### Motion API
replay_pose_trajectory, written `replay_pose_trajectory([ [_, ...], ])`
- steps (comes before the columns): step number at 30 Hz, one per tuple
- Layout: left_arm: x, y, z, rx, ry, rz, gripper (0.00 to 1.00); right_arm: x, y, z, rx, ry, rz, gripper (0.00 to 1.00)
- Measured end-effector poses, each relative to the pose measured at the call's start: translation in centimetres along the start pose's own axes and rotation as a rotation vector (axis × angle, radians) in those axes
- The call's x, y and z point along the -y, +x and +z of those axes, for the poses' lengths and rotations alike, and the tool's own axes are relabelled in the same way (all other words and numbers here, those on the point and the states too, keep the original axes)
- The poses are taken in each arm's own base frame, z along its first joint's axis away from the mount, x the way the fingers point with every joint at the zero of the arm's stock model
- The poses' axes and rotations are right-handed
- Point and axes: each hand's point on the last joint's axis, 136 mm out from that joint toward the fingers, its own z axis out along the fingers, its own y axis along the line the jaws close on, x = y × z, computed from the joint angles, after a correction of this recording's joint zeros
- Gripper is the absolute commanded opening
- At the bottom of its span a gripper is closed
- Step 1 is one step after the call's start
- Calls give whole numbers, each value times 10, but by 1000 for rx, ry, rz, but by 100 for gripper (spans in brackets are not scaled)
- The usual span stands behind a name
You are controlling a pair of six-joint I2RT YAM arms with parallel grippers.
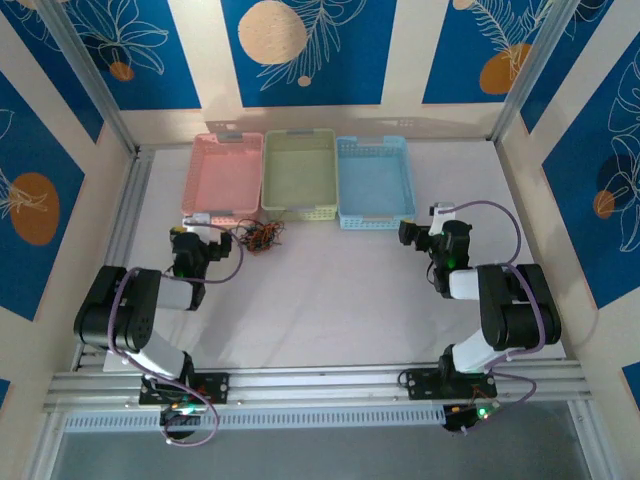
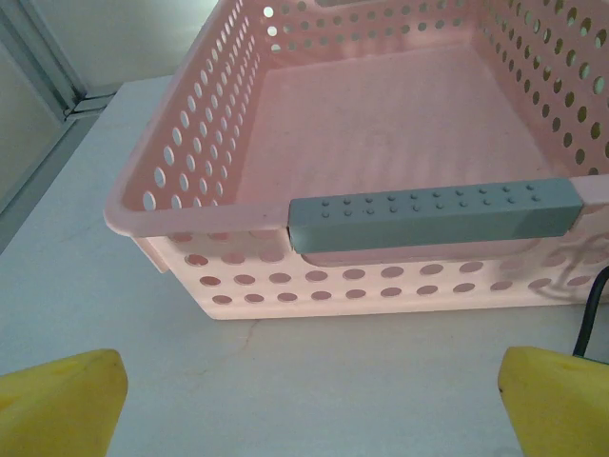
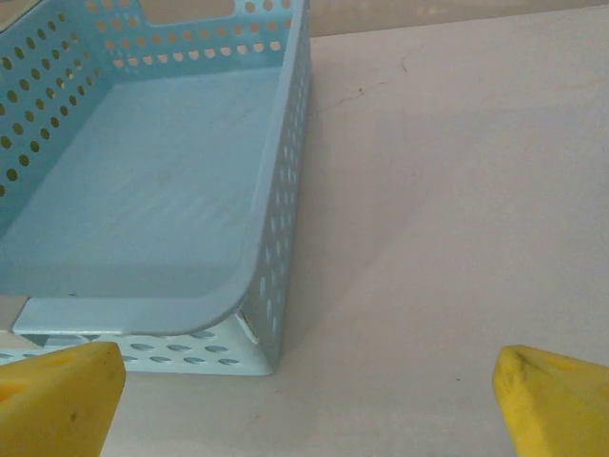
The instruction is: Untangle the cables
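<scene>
The cables (image 1: 262, 237) lie in one small knot of black and orange-red wire on the table, just in front of the pink and green baskets. My left gripper (image 1: 190, 236) sits to the left of the knot, facing the pink basket's (image 2: 219, 286) near wall. It is open (image 2: 309, 414), with bare table between its yellow fingertips (image 2: 59, 405). A black strand of cable (image 2: 590, 319) shows at the right edge of the left wrist view. My right gripper (image 1: 420, 232) is open (image 3: 304, 414) beside the blue basket's (image 3: 271, 286) near right corner and holds nothing.
Three perforated baskets stand in a row at the back: pink (image 1: 225, 170), green (image 1: 298, 170) and blue (image 1: 374, 178). The pink basket has a grey handle (image 2: 433, 214) on its near rim. Metal rails (image 1: 130, 200) frame the table.
</scene>
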Motion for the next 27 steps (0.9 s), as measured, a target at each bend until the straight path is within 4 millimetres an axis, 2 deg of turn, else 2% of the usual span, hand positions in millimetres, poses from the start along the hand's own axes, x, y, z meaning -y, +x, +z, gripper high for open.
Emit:
replay_pose_trajectory([
  [27,0,0,0,0,0,0,100,-6,1,0,-4,-38,1,99],
])
